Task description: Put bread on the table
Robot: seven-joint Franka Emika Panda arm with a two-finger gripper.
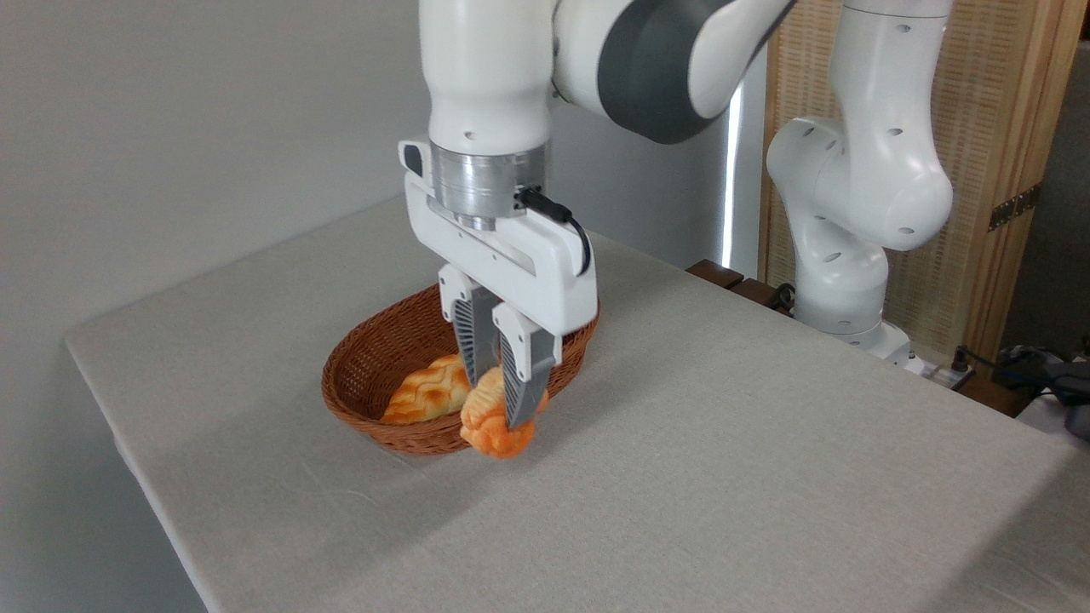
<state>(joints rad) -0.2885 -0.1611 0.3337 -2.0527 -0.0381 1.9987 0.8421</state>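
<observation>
Over the basket (pixel 366 375) rim, the hand (pixel 502 407) grips the bread (pixel 494 432), seemingly clear of the table (pixel 724 477).

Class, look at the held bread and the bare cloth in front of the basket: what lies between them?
Nothing: in the camera view, the bread hangs in the hand partly over bare table.

I can read no text, label, brand, number or sign anywhere in this view.
</observation>
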